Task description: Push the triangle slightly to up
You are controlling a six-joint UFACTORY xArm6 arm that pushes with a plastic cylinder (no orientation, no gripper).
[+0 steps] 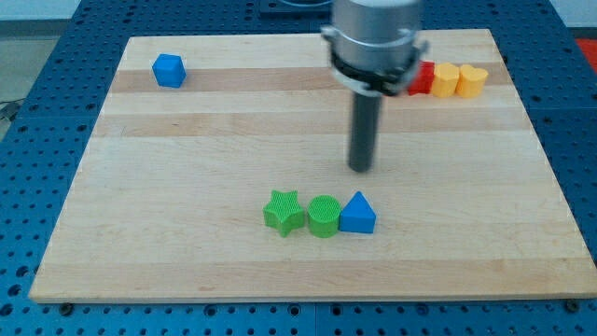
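Note:
A blue triangle (357, 214) lies on the wooden board (187, 252) near the view's bottom middle. It touches a green cylinder (323, 217) on its left, and a green star (284, 212) sits left of that. My tip (360, 168) is just above the triangle in the view, a short gap apart from it. The rod hangs from the arm's grey body at the view's top.
A blue cube (169, 70) sits at the view's top left. At the top right a red block (422, 78), a yellow block (447, 79) and another yellow block (472, 81) stand in a row, the red one partly hidden by the arm.

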